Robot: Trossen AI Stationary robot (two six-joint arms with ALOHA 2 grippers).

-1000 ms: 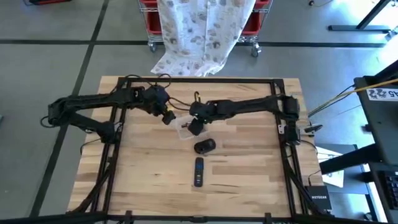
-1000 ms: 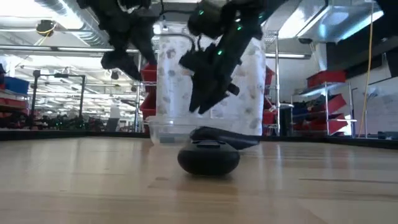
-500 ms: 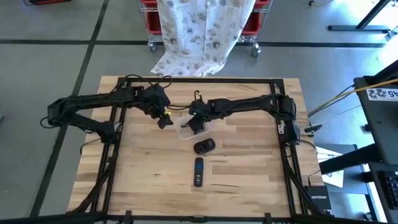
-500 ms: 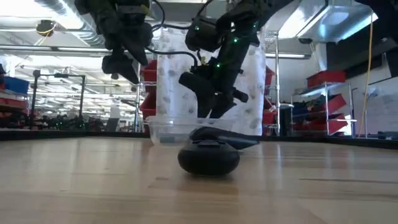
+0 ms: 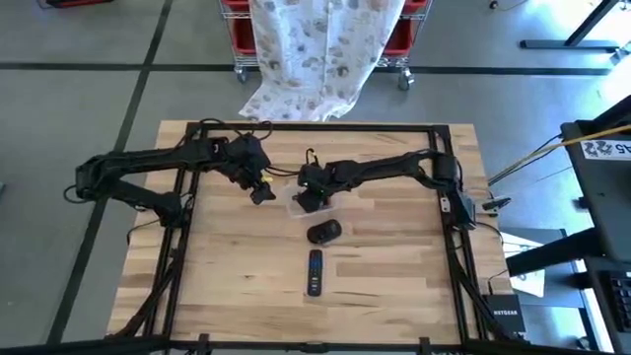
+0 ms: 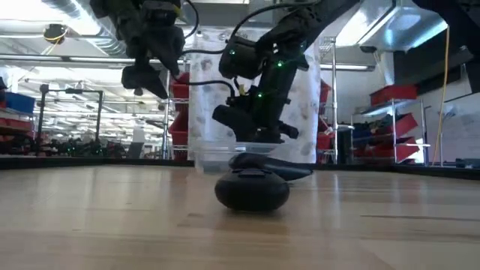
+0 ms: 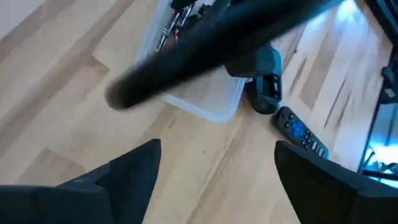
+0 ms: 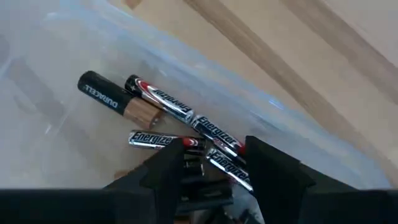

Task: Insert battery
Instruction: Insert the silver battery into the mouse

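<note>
A clear plastic container (image 5: 288, 209) at mid-table holds several batteries (image 8: 155, 102): one black-and-copper, the others silver and black. My right gripper (image 8: 214, 168) is open and lowered into the container, its fingers on either side of two silver batteries (image 8: 227, 155). My left gripper (image 5: 261, 189) hovers open just left of the container, above the table. A black rounded device (image 5: 323, 233) lies on the table in front of the container. A black remote (image 5: 315, 272) lies nearer still. My right gripper comes into the container from above, slanting from the table's right. Its fingers (image 8: 273, 177) straddle the silver batteries lying on the container's floor. Whether they touch the batteries or the floor, I cannot tell.
The table's black frame rails (image 5: 449, 237) run along both sides and the far edge. A patterned cloth (image 5: 315, 49) hangs over a cart with red bins beyond the far edge. Bare wood lies to the left and right of the remote.
My right gripper has come down from above the container into it, moving a little toward the table's left, and now sits low among the batteries. My left gripper has stayed open beside the container.
</note>
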